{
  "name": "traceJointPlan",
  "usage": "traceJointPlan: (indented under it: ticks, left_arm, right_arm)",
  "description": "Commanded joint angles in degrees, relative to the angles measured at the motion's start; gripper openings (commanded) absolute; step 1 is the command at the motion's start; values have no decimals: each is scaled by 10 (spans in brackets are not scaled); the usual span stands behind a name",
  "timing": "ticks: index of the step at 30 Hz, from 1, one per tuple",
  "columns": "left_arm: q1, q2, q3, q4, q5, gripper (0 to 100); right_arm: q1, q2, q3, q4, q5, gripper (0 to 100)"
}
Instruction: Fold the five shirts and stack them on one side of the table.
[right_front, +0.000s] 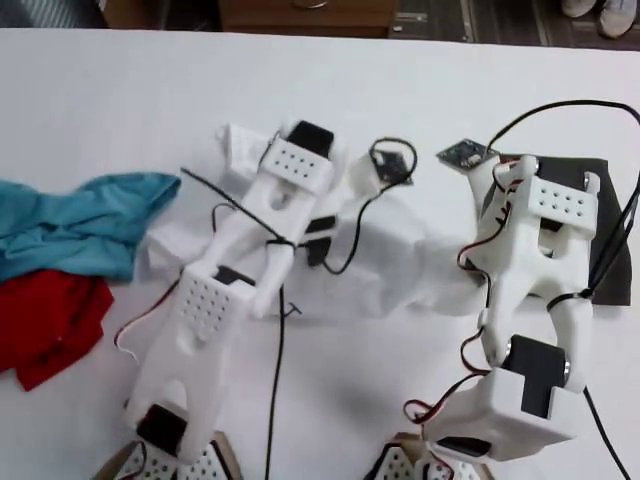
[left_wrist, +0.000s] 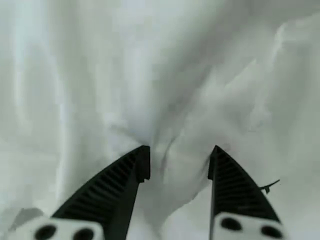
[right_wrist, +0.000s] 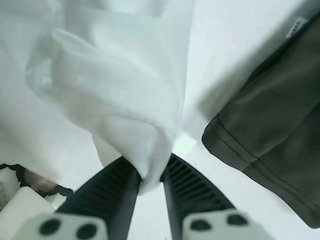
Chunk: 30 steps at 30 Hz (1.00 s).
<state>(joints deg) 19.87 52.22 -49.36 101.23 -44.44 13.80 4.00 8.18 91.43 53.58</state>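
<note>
Right gripper (right_wrist: 150, 169) is pinched on a fold of the white shirt (right_wrist: 115, 90); left gripper (left_wrist: 178, 162) is spread just above it. A second grasp is judged needed before folding.

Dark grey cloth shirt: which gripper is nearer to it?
Right. The right gripper, pinching the white cloth shirt, is beside the dark grey shirt; the left gripper is farther, over white cloth.

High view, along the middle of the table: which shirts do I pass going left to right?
blue shirt → white shirt → dark shirt
</note>
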Motion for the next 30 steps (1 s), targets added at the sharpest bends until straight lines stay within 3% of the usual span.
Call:
traceJointPlan:
  ticks: [1, 9, 18, 30]
  left_arm:
    - [-4, -24, 23, 11, -1, 214]
    - [-1, -167, 70, 12, -3, 216]
    - [-11, -338, 424, 6, -180, 216]
    - [-7, -336, 396, -69, -197, 217]
  right_arm:
    - [7, -29, -2, -2, 2, 21]
    - [7, -29, -3, -3, 2, 21]
    - [7, -29, -3, -3, -2, 21]
    - [7, -29, -3, 0, -2, 21]
